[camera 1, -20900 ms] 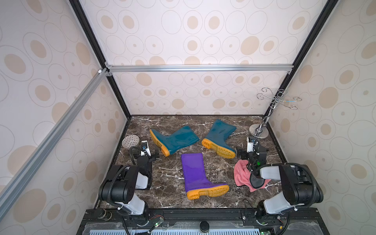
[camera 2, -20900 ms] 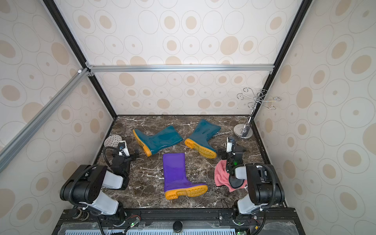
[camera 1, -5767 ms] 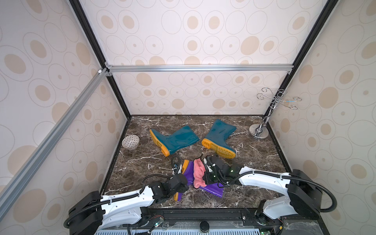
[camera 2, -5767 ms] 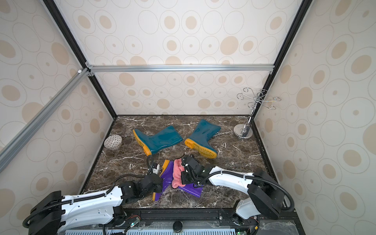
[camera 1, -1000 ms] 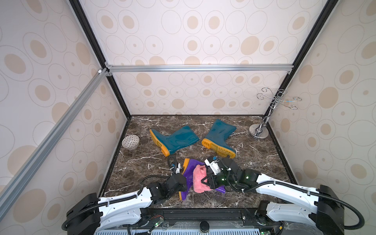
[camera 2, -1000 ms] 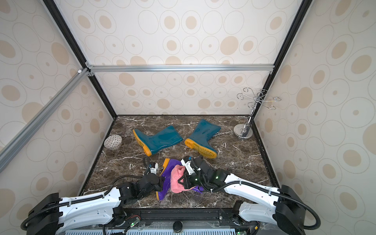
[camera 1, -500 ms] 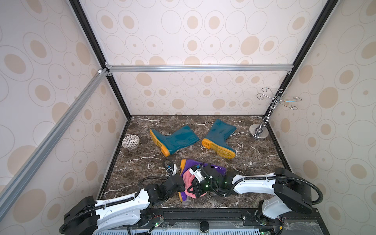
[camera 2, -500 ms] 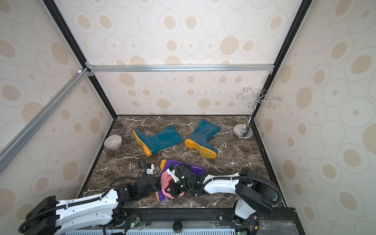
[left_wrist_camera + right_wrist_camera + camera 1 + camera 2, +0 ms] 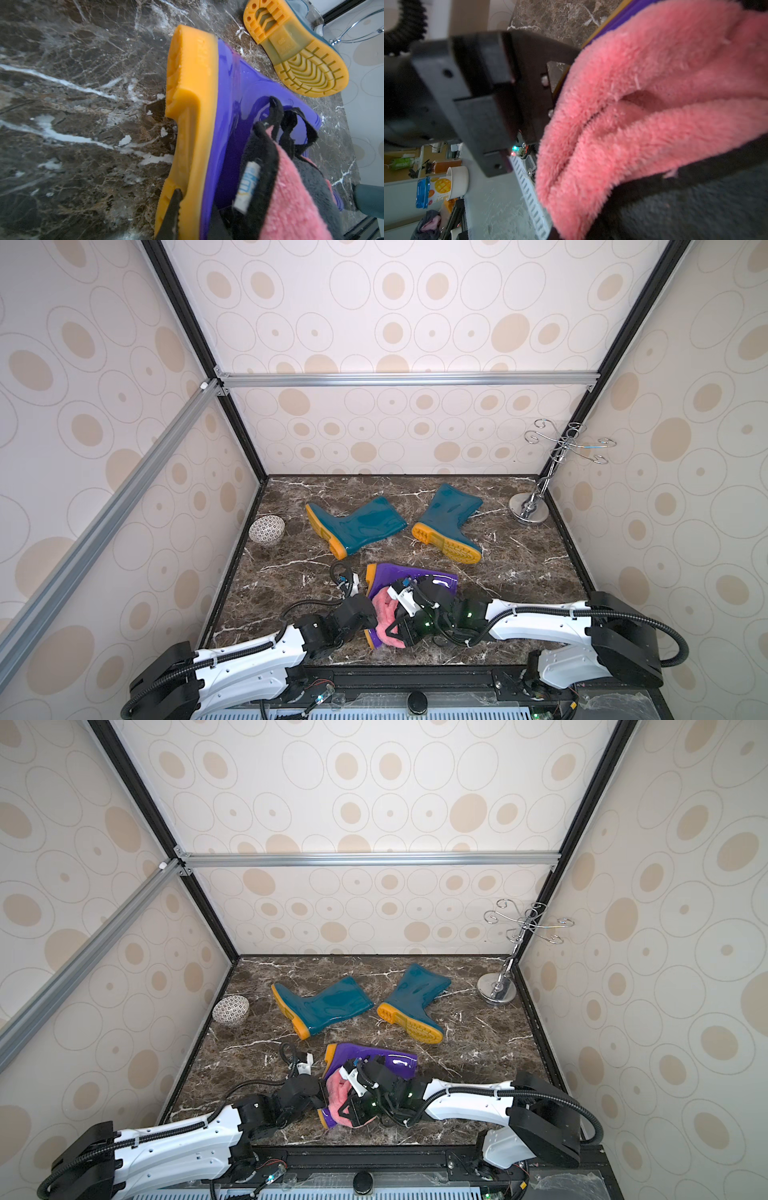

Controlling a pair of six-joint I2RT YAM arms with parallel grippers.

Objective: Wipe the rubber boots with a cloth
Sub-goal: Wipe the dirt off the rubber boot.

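Note:
The purple rubber boot (image 9: pixel 419 577) (image 9: pixel 388 1056) (image 9: pixel 230 99) lies on its side near the front of the table. My left gripper (image 9: pixel 366 620) (image 9: pixel 319 1100) is shut on its orange sole, with one dark fingertip (image 9: pixel 173 207) pressed on the tread. My right gripper (image 9: pixel 392 624) (image 9: pixel 347 1108) is shut on the pink cloth (image 9: pixel 384 609) (image 9: pixel 337 1094) (image 9: pixel 291 197) (image 9: pixel 643 104), which is bunched against the boot's foot; its fingers are buried in the fabric. Two dark teal boots (image 9: pixel 361 524) (image 9: pixel 451 514) lie farther back, apart from both arms.
A patterned bowl (image 9: pixel 267 529) sits by the left wall. A chrome hook stand (image 9: pixel 528 510) occupies the back right corner. Panelled walls and black frame posts close in the marble table (image 9: pixel 519 572) on three sides.
The right gripper has carried the cloth leftward along the purple boot toward its sole. The left gripper has taken hold of the sole.

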